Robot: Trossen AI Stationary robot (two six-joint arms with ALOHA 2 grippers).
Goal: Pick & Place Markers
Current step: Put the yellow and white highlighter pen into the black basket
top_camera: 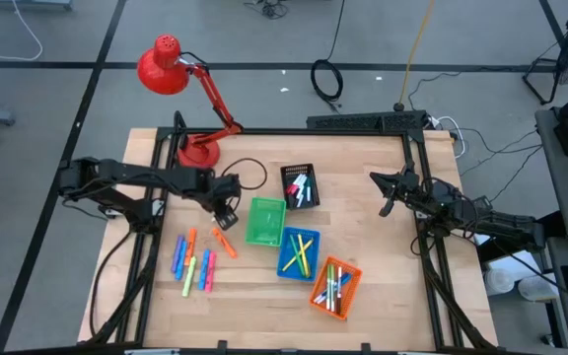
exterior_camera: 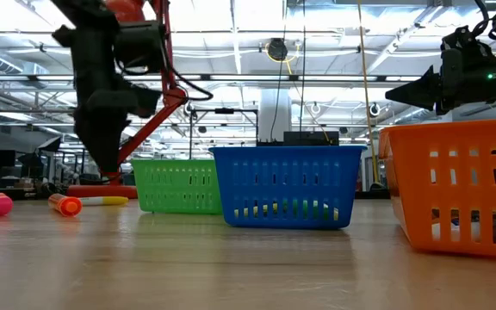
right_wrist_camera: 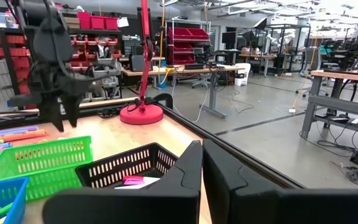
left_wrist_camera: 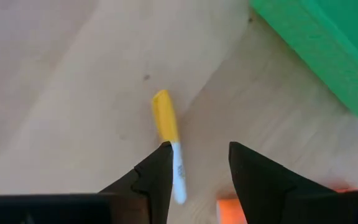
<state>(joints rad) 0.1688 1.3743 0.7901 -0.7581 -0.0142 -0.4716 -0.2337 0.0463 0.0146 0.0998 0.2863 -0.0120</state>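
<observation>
Several markers [top_camera: 193, 264] lie flat on the wooden table at the left. Closer to the baskets lie an orange marker [top_camera: 224, 241] and a white marker with a yellow cap [left_wrist_camera: 166, 124]. My left gripper [left_wrist_camera: 197, 163] hangs open above the table, pointing down. The yellow-capped marker lies below it, beside one finger [left_wrist_camera: 157, 171], and the gripper [top_camera: 227, 211] touches nothing. In the low view the left gripper [exterior_camera: 102, 159] is clear of the table. My right gripper [top_camera: 388, 193] waits shut and level at the right, holding nothing.
Green basket [top_camera: 265, 220], black basket [top_camera: 300, 185], blue basket [top_camera: 298, 252] and orange basket [top_camera: 335, 286] stand mid-table; the last three hold markers. A red desk lamp [top_camera: 197, 150] stands at the far left, with a cable loop [top_camera: 249, 174] beside it.
</observation>
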